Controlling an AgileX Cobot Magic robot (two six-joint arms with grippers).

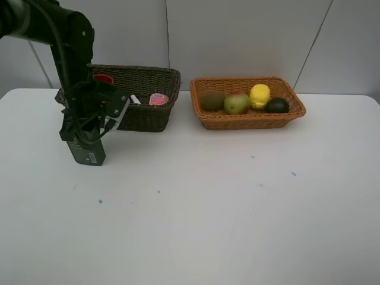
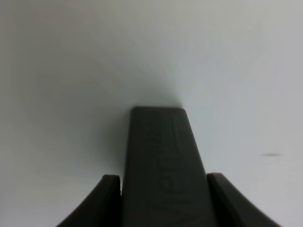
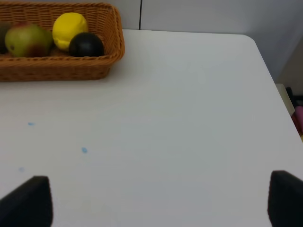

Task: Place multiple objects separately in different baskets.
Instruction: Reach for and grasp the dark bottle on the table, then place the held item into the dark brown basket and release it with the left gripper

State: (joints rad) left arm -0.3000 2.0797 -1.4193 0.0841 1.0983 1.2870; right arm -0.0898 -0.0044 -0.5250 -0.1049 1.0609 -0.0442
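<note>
The dark green pump bottle (image 1: 89, 153) stands on the table in front of the dark brown basket (image 1: 151, 80). My left gripper (image 1: 89, 138) has closed on it. In the left wrist view the bottle (image 2: 163, 156) fills the gap, with a fingertip (image 2: 110, 191) pressed against each side. Inside the dark basket I see the red cup (image 1: 104, 78), the white marker (image 1: 135, 100) and the pink bottle (image 1: 158, 98). The light orange basket (image 1: 249, 122) holds the kiwi (image 1: 213, 101), pear (image 1: 236, 104), lemon (image 1: 259, 95) and dark green fruit (image 1: 276, 105). My right gripper (image 3: 156, 189) hangs open over bare table.
The right wrist view shows the orange basket (image 3: 61, 71) ahead of that gripper and the table's right edge (image 3: 277, 90) close by. Small blue marks (image 1: 100, 201) dot the white tabletop. A grey wall stands behind both baskets.
</note>
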